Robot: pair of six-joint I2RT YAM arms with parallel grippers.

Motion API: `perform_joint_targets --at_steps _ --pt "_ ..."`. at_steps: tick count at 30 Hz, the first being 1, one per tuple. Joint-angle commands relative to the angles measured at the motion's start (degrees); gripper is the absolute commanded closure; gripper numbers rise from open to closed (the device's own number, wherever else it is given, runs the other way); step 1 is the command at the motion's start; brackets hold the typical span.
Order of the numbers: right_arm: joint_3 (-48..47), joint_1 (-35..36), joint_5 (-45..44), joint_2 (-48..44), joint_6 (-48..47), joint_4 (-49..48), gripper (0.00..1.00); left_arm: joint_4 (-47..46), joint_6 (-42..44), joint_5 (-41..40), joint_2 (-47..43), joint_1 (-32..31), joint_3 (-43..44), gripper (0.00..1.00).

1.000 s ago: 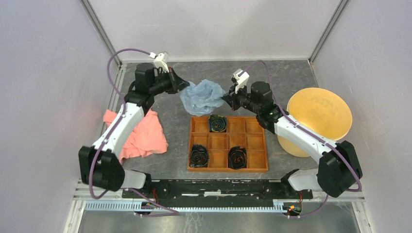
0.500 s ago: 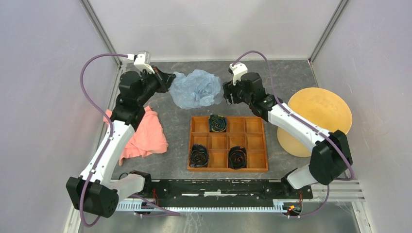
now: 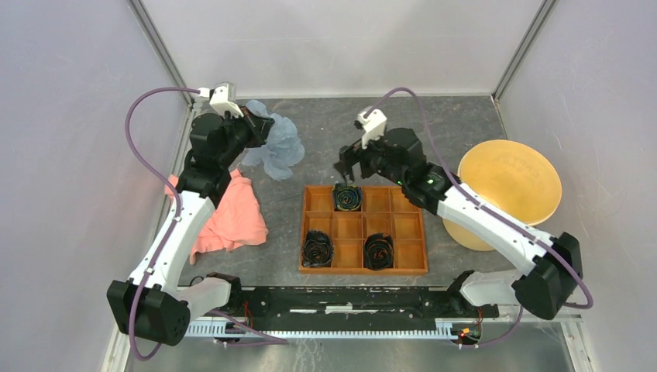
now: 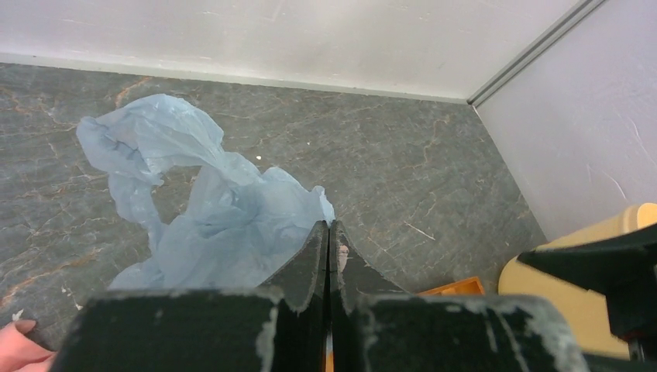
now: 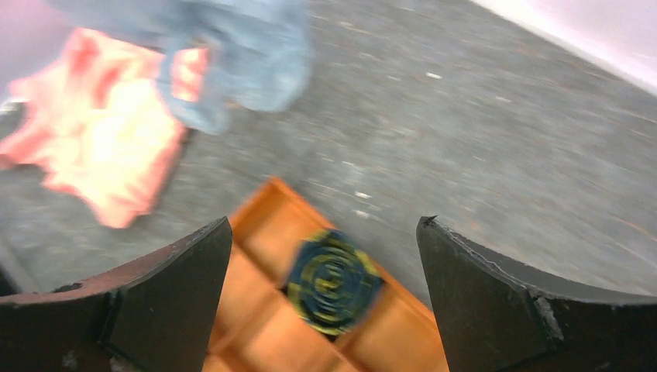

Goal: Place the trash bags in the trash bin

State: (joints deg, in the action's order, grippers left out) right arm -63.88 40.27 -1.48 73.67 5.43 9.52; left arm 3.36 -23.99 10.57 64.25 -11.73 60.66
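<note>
One trash bag (image 4: 225, 225) pinched in closed left gripper (image 4: 328, 232) | right gripper (image 5: 324, 225) spread wide, empty

The grey marbled table (image 3: 465, 124) carries a pink cloth (image 3: 232, 217) at left, an orange tray (image 3: 409, 253) in the middle, and a yellow bucket (image 3: 515, 167) at right.

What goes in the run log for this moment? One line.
left gripper: shut on bag | right gripper: open over tray | bag: outside bin
</note>
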Motion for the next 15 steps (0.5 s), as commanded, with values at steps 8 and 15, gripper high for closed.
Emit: perform_joint_targets --at_steps 8,15 --pt "-11.0 9.6 10.7 21.1 17.3 -13.7 0.02 -1.7 1.5 -0.1 -0.5 0.5 0.0 0.98" --pt "-7.1 9.4 2.2 24.0 27.4 -20.1 0.02 -2.4 0.6 2.4 -0.7 0.5 0.0 0.98"
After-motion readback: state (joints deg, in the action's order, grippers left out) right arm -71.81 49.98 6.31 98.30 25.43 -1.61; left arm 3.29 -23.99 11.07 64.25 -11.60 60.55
